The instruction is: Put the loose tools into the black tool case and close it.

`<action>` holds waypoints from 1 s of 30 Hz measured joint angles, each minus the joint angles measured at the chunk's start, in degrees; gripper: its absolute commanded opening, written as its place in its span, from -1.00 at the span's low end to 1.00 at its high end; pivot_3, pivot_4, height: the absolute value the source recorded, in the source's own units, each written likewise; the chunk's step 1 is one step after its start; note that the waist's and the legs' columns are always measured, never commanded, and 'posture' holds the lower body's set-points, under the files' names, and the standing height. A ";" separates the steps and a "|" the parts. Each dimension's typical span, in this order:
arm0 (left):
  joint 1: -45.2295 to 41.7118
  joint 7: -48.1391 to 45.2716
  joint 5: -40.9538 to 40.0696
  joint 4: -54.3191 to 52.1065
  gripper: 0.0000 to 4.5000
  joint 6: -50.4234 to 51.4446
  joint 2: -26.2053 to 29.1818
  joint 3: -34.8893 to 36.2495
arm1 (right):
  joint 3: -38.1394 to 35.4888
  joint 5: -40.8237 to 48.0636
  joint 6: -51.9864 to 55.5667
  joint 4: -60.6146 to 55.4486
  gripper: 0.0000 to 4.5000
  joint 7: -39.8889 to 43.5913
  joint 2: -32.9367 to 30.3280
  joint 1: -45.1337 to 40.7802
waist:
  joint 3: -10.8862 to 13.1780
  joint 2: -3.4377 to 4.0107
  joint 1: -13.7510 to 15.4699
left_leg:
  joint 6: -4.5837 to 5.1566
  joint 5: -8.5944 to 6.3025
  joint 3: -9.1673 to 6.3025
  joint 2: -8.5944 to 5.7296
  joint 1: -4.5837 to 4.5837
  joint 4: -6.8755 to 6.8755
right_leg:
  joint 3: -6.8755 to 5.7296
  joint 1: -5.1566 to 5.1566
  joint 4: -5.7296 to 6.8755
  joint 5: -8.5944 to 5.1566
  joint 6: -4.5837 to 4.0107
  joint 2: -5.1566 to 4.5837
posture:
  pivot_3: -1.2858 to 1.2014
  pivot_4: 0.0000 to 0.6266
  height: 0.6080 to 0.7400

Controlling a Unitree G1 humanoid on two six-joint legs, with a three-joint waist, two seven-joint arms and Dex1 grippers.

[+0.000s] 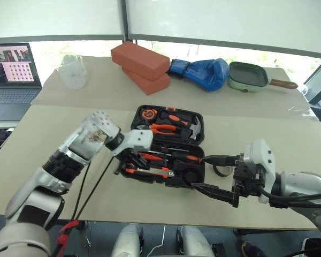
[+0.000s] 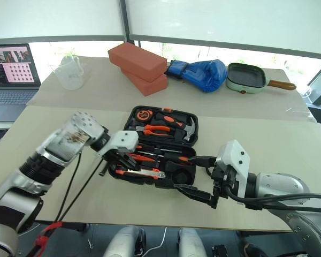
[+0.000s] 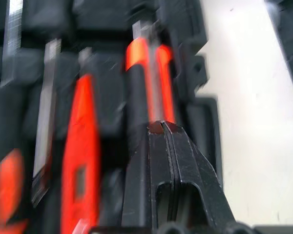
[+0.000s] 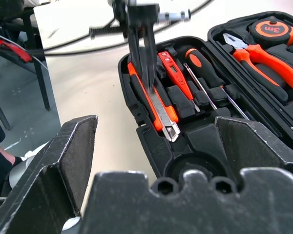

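Our left gripper (image 4: 142,73) has its 2 black fingers pressed together, empty, tips resting on the orange-and-black utility knife (image 4: 156,105), which we judge seats it in its recess. The slim red screwdriver (image 4: 175,74) and 2 black-and-orange-handled screwdrivers (image 4: 201,62) lie alongside in the same half. The black moulded-plastic tool case (image 1: 195,179) lies open near the tabletop's front edge. Our right gripper (image 1: 216,175) waits with jaws wide apart, empty, at the case's right corner, probably to swing it closed.
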 measured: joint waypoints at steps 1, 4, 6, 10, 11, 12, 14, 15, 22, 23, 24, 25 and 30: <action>-0.23 -0.41 -0.83 0.07 -0.99 -0.29 2.56 0.74 | 0.00 -0.23 -0.01 -0.01 1.00 0.00 0.01 0.11 | 0.00 0.00 -0.18 | 0.01 -0.01 0.01 0.00 0.01 -0.01 | 0.02 0.00 0.00 0.00 -0.01 0.00 | 0.03 -0.52 0.98; 0.06 -0.85 -1.91 0.89 -0.99 -2.55 7.44 1.24 | -0.01 -0.38 -0.01 0.00 1.00 -0.02 0.02 0.26 | 0.00 0.01 -0.18 | 0.01 -0.01 0.01 0.00 0.02 -0.02 | 0.01 0.01 0.00 -0.01 -0.01 -0.01 | 0.03 -0.52 0.98; 0.98 -0.93 -2.07 0.99 -0.99 -3.94 7.95 1.10 | -0.01 -0.39 -0.01 -0.04 1.00 -0.02 0.07 0.20 | 0.00 0.01 0.29 | 0.01 -0.01 0.01 0.00 0.00 0.02 | -0.02 0.05 -0.02 -0.01 0.02 -0.06 | 0.03 -0.52 0.98; 3.41 -1.09 -1.77 1.65 -0.99 -5.52 8.90 0.75 | -0.01 -0.42 -0.01 -0.10 1.00 -0.03 0.09 0.21 | 0.00 0.00 0.35 | 0.02 -0.01 0.02 -0.01 -0.02 0.05 | -0.02 0.04 -0.01 0.00 0.04 -0.06 | 0.03 -0.52 0.98; 3.45 -1.12 -1.53 1.68 -0.99 -6.12 8.77 0.74 | -0.01 -0.42 -0.01 -0.10 1.00 -0.04 0.09 0.14 | 0.00 0.00 0.35 | 0.02 -0.01 0.02 -0.01 -0.02 0.05 | -0.03 0.04 -0.02 0.00 0.04 -0.06 | 0.03 -0.52 0.98; 3.45 -1.11 -1.16 1.69 -0.99 -6.36 8.58 0.74 | -0.01 -0.42 -0.01 -0.10 1.00 -0.05 0.09 0.04 | 0.00 0.00 0.33 | 0.02 -0.01 0.03 -0.03 -0.01 0.05 | -0.02 0.05 -0.02 0.00 0.04 -0.06 | 0.03 -0.52 0.98; 3.44 -1.03 -0.72 2.04 -0.99 -6.47 7.25 0.76 | -0.01 -0.41 -0.01 -0.09 1.00 -0.05 0.09 -0.03 | 0.00 0.00 0.37 | 0.02 -0.01 0.03 -0.04 -0.01 0.06 | -0.02 0.06 -0.01 0.00 0.04 -0.06 | 0.03 -0.52 0.98; 3.44 -1.03 -0.40 2.24 -0.99 -6.67 6.72 0.74 | -0.01 -0.39 -0.01 -0.09 1.00 -0.05 0.08 -0.13 | 0.00 0.00 0.40 | 0.02 -0.01 0.03 -0.04 -0.01 0.07 | -0.03 0.06 -0.01 0.00 0.04 -0.05 | 0.03 -0.52 0.98; 3.17 -0.99 0.89 4.15 -0.99 -8.65 4.64 0.93 | -0.01 -0.21 -0.01 -0.10 1.00 -0.06 0.08 -0.29 | -0.04 0.07 1.23 | 0.06 0.02 0.01 -0.05 0.11 0.12 | 0.00 0.25 0.00 0.01 0.06 -0.07 | 0.03 -0.52 0.98; 3.17 -1.00 1.04 4.12 -0.99 -8.69 4.51 0.92 | -0.01 -0.17 -0.01 -0.10 1.00 -0.07 0.07 -0.29 | -0.05 0.08 1.32 | 0.06 0.02 0.01 -0.05 0.11 0.13 | 0.01 0.25 0.00 0.02 0.07 -0.07 | 0.03 -0.52 0.98; 3.20 -1.01 1.29 3.99 -0.99 -8.75 4.45 0.92 | -0.01 -0.09 -0.01 -0.10 1.00 -0.08 0.07 -0.29 | -0.05 0.08 1.37 | 0.07 0.02 0.01 -0.05 0.13 0.13 | 0.02 0.26 0.01 0.02 0.07 -0.07 | 0.03 -0.52 0.98; 3.28 -1.01 1.50 3.79 -0.99 -8.84 4.45 0.92 | -0.02 -0.01 -0.01 -0.10 1.00 -0.10 0.07 -0.30 | -0.06 0.09 1.41 | 0.07 0.02 0.01 -0.05 0.13 0.13 | 0.03 0.26 0.01 0.02 0.07 -0.07 | 0.03 -0.52 0.98; 3.77 -1.01 2.23 3.30 -0.99 -8.79 3.92 0.93 | -0.03 0.36 0.00 -0.11 1.00 -0.16 0.07 -0.31 | -0.14 0.21 1.56 | 0.07 0.02 0.03 -0.05 0.19 0.12 | 0.04 0.32 0.01 0.02 0.07 -0.07 | 0.03 -0.52 0.98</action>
